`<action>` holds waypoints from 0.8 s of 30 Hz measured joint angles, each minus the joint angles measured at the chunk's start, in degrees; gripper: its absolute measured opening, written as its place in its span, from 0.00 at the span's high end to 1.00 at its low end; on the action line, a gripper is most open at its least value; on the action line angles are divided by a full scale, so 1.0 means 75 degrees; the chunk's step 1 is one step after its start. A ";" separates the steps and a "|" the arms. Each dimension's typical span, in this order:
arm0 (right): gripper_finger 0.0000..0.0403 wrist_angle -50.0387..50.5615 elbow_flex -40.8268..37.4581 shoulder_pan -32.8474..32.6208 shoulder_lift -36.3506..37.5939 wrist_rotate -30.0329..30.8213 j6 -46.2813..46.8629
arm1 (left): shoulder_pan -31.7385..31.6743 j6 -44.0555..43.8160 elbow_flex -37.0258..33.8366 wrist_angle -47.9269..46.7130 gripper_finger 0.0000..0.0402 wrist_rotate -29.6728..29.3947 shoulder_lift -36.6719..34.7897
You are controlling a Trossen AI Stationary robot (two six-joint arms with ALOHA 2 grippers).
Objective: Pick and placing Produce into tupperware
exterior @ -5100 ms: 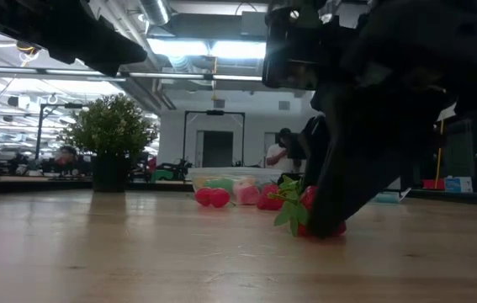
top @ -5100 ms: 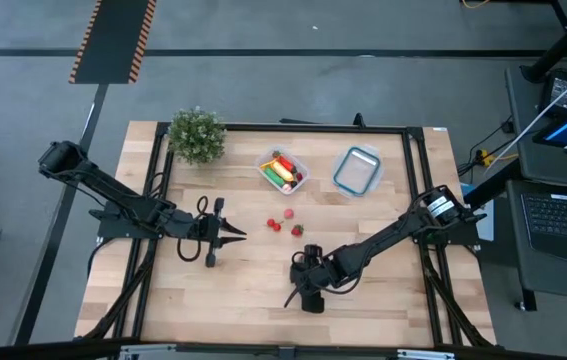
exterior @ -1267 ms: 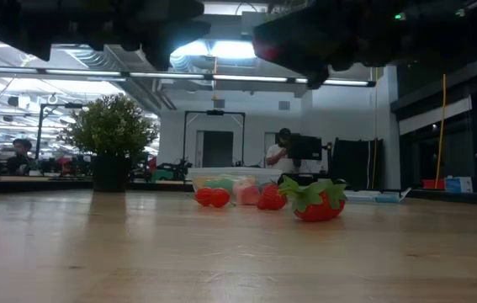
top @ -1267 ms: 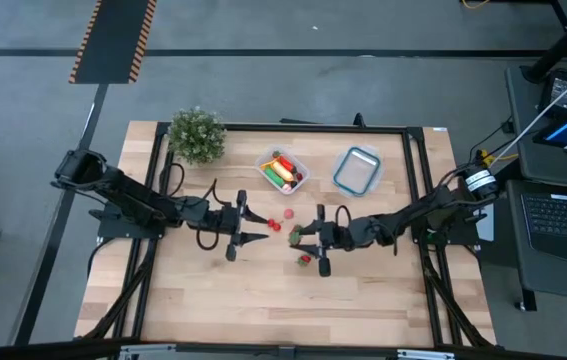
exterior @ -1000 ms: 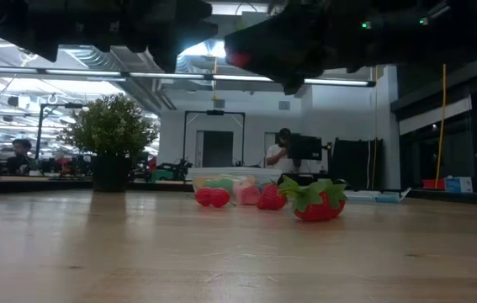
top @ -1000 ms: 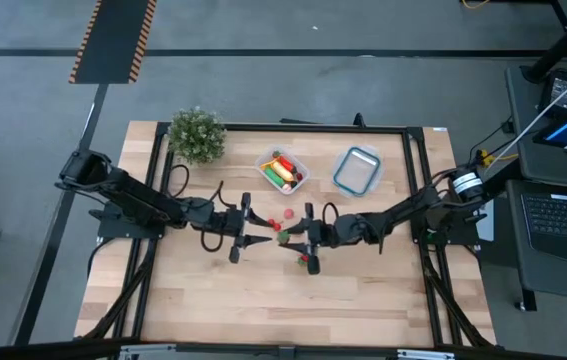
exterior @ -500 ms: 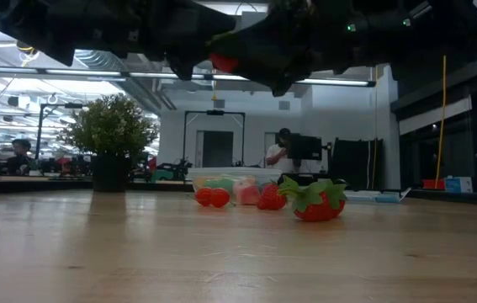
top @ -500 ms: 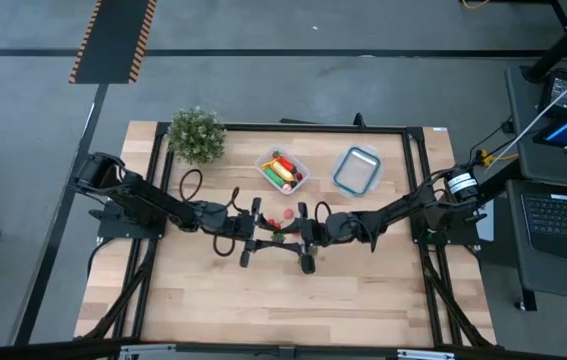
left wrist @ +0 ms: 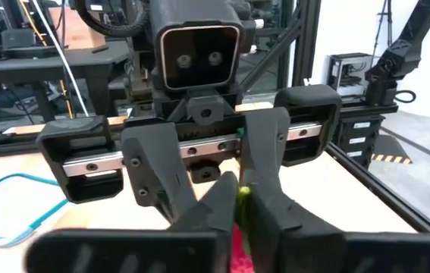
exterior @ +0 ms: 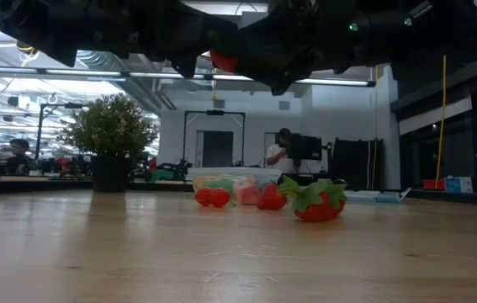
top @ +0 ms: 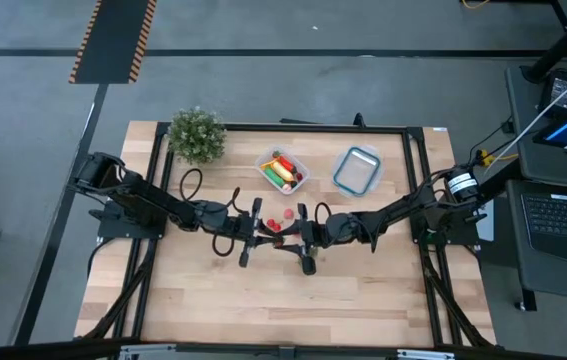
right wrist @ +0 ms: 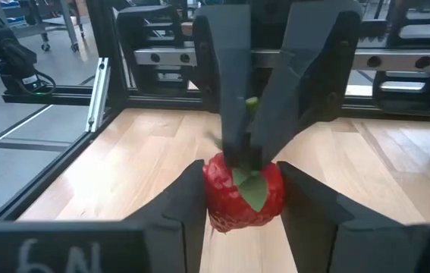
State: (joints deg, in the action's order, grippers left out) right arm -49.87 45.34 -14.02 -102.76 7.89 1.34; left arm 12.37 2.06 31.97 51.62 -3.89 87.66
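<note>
Left end effector (top: pixel 266 236) just pinched shut on the strawberry's (right wrist: pixel 242 192) leaf; my right end effector (top: pixel 288 237) grips its body, mid-air handoff above the surface (top: pixel 363 300).

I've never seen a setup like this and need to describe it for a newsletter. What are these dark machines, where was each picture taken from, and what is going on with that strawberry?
These are two robot arms at a wooden table. One picture looks straight down, one sits level with the tabletop, and two come from cameras on the arms' wrists.

Mid-table, above the surface, the right gripper holds a toy strawberry between its fingers. The left gripper has its fingers pinched at the strawberry's leafy top, which looks like a hand-over.

More strawberries lie on the table. Behind stand a clear tupperware with produce inside, a blue-rimmed lid and a potted plant.
</note>
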 joint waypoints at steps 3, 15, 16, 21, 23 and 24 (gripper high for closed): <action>0.66 0.0003 0.0000 0.0006 0.0000 -0.0063 0.0000 | -0.0031 0.0006 0.0000 -0.0006 0.98 0.0014 -0.0001; 0.66 -0.0017 -0.0003 0.0006 0.0000 -0.0063 0.0019 | -0.0031 0.0446 0.0000 0.0017 1.00 0.0004 -0.0003; 0.66 -0.0022 -0.0003 0.0003 0.0000 -0.0061 0.0106 | -0.0031 0.0508 0.0000 0.0031 1.00 -0.0001 -0.0003; 0.57 -0.0033 -0.0003 0.0003 0.0003 -0.0037 0.0354 | -0.0061 0.0610 -0.0002 0.0036 1.00 -0.0130 -0.0006; 0.42 -0.0044 -0.0003 0.0000 0.0006 -0.0039 0.0395 | -0.0105 0.0613 -0.0003 0.0001 1.00 -0.0162 -0.0045; 0.35 -0.0051 -0.0003 -0.0003 0.0009 -0.0052 0.0461 | -0.0130 0.0613 -0.0006 -0.0028 1.00 -0.0177 -0.0086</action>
State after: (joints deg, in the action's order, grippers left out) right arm -50.25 45.32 -14.04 -102.69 7.50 4.80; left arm 11.40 6.66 31.92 51.40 -5.22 87.01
